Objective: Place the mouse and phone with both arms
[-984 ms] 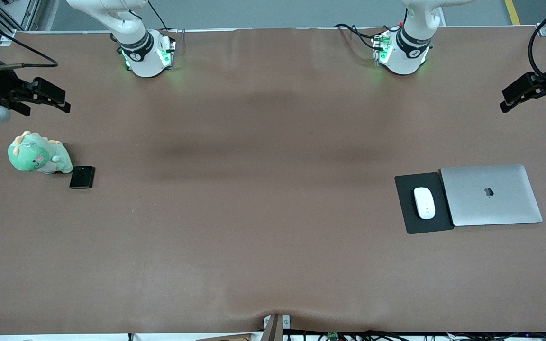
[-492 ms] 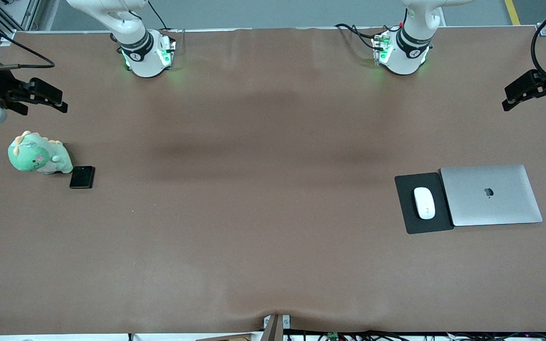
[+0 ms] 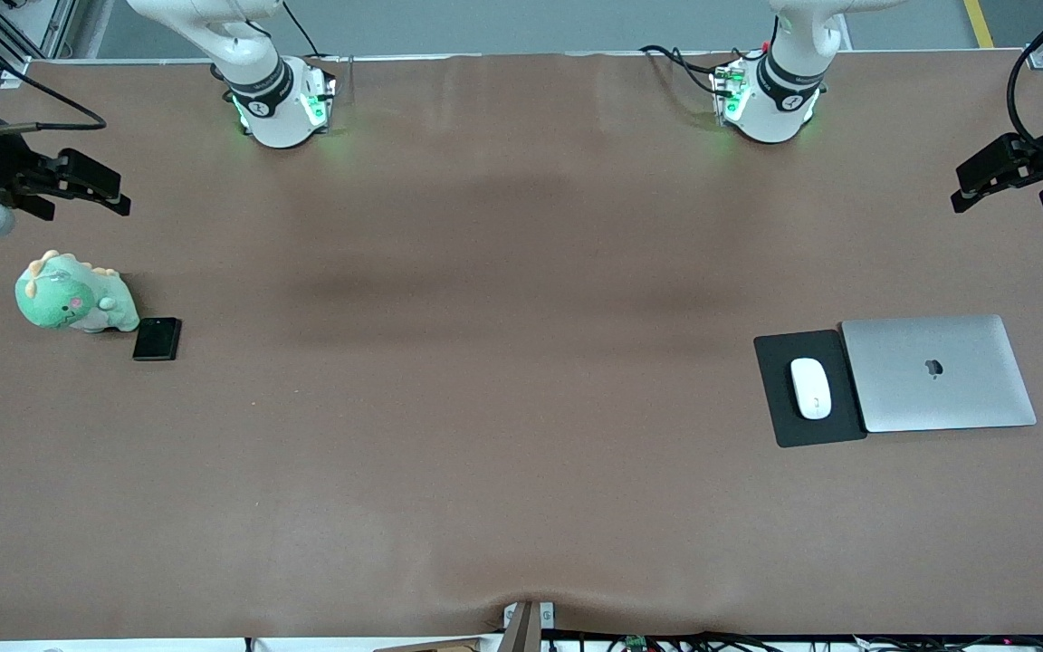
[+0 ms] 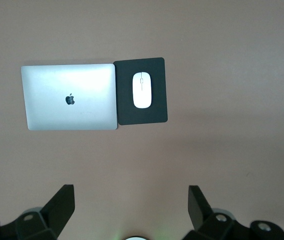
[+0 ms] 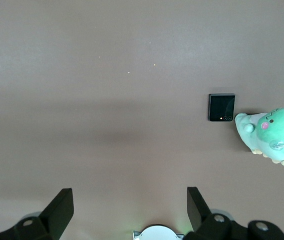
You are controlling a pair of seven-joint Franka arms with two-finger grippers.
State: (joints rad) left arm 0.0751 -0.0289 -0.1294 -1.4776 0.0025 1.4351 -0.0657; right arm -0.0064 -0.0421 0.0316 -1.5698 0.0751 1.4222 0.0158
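Note:
The white mouse (image 3: 810, 388) lies on a matte black pad (image 3: 779, 358) beside a closed silver laptop (image 3: 938, 373); it also shows in the left wrist view (image 4: 142, 90). The black phone (image 3: 157, 339) lies on the table, touching a green plush toy (image 3: 73, 296); it also shows in the right wrist view (image 5: 222, 107). My left gripper (image 3: 1001, 177) is open and empty, high over the table's edge at the left arm's end. My right gripper (image 3: 78, 186) is open and empty, high over the right arm's end.
The brown table (image 3: 503, 362) spreads wide between the two groups. The arm bases (image 3: 282, 104) glow green along the table's top edge. A small bracket (image 3: 526, 620) sits at the table's front edge.
My left gripper has stayed in place. My right gripper has barely moved. The mouse and the phone lie as before.

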